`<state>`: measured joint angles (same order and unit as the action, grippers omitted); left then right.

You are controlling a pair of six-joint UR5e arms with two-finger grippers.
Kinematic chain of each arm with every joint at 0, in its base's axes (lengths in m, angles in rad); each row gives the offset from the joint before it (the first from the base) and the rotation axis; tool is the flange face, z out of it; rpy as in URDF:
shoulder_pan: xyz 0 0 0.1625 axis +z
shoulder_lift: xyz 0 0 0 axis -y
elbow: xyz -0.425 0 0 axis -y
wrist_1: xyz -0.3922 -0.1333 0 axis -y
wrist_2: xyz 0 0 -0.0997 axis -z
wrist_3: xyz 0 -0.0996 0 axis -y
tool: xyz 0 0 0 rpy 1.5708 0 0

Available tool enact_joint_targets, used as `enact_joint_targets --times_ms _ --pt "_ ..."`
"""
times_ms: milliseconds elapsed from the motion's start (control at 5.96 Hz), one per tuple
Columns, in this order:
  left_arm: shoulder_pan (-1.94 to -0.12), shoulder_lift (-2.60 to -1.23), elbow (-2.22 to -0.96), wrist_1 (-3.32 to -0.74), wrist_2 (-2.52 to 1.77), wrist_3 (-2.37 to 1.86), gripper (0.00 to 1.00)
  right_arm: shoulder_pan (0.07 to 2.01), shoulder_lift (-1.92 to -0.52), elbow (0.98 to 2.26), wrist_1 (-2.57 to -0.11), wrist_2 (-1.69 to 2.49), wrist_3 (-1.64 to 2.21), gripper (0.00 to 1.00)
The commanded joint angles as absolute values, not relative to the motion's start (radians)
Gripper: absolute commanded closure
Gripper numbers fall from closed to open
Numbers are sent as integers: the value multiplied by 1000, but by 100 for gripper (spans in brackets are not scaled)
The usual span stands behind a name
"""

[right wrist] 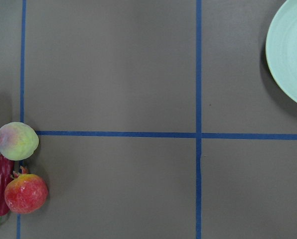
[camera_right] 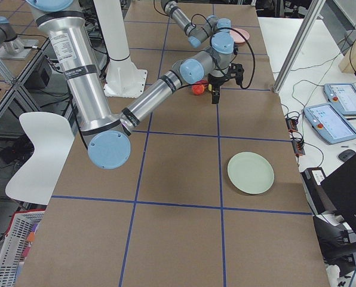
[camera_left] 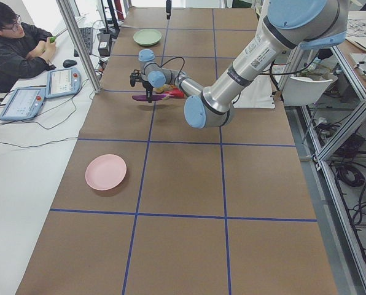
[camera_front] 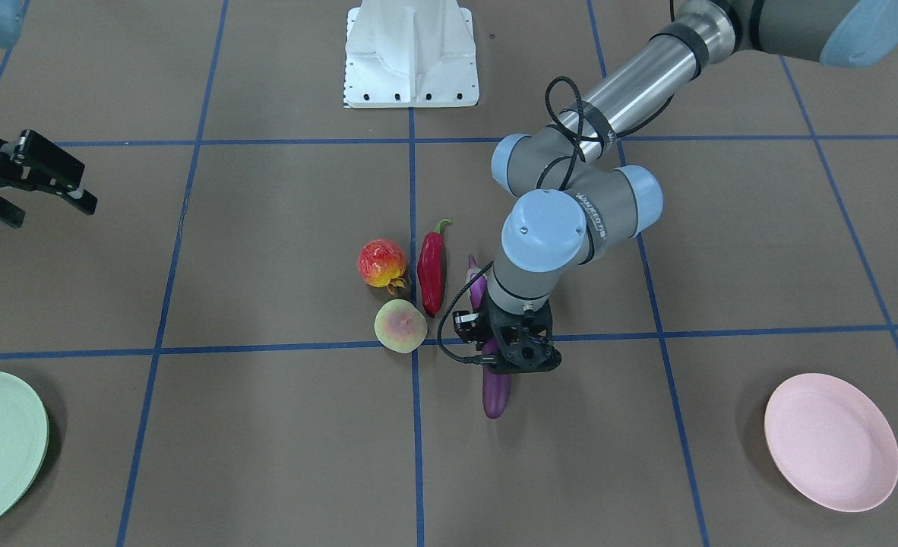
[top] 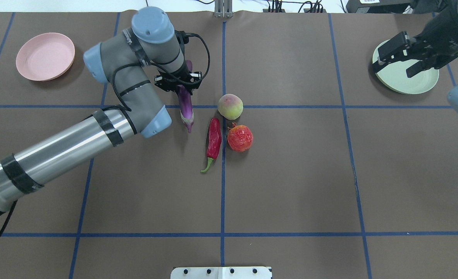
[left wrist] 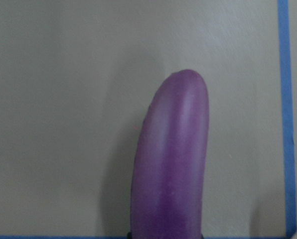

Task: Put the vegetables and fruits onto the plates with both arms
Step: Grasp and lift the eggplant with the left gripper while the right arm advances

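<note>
The eggplant [camera_front: 496, 393] is held just above the worktop [camera_front: 267, 441] near the chili [camera_front: 431, 270]. The left end effector [camera_front: 501, 355] straddles its middle, and the jaws have clamped it. The skin is glossy, so it is probably slippery. It looks stiff and light, and being long it could tip if held off-centre, so mid-length seems the right hold. The right end effector [camera_front: 50, 213] hangs spread and empty, well apart. The pink plate [camera_front: 831, 442] is bare.
</note>
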<state>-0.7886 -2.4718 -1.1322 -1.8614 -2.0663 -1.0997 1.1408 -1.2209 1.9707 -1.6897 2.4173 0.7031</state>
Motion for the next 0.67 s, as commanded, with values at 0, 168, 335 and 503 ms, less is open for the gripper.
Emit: enact_joint_targets --times_ms 0,168,335,503 --pt "-898 -2438 -1189 -1727 -2109 -1003 100 1050 -1127 1936 -1690 2392 762 0" --pt "-954 -2409 -1209 -1662 -2111 -895 100 990 -1061 1901 -1690 2331 837 0" --pt "-1010 -2393 -1206 -1631 -2109 -797 100 924 -1010 1870 -1690 2257 883 0" --pt "-1058 -2390 -1178 -1618 -2108 -713 100 858 -952 1821 -1689 2181 947 0"
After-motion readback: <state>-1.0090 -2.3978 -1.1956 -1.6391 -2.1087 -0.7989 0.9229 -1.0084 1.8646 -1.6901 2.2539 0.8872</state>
